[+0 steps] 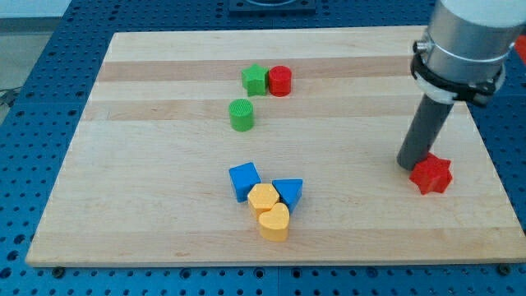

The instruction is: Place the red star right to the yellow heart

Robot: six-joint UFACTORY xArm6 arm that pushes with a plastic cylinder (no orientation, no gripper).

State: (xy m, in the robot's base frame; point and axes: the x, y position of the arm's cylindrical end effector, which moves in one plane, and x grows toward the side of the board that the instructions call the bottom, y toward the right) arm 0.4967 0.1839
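Observation:
The red star (432, 174) lies near the board's right edge, low in the view. My tip (410, 163) stands just left of it, touching or nearly touching its upper left side. The yellow heart (274, 221) lies near the board's bottom edge at the middle, far to the left of the star. A yellow hexagon (263, 197) sits against the heart's top.
A blue cube (244, 180) and a blue triangle (288, 191) flank the yellow hexagon. A green cylinder (242, 114), a green star-like block (255, 80) and a red cylinder (280, 80) lie in the upper middle of the wooden board (148, 205).

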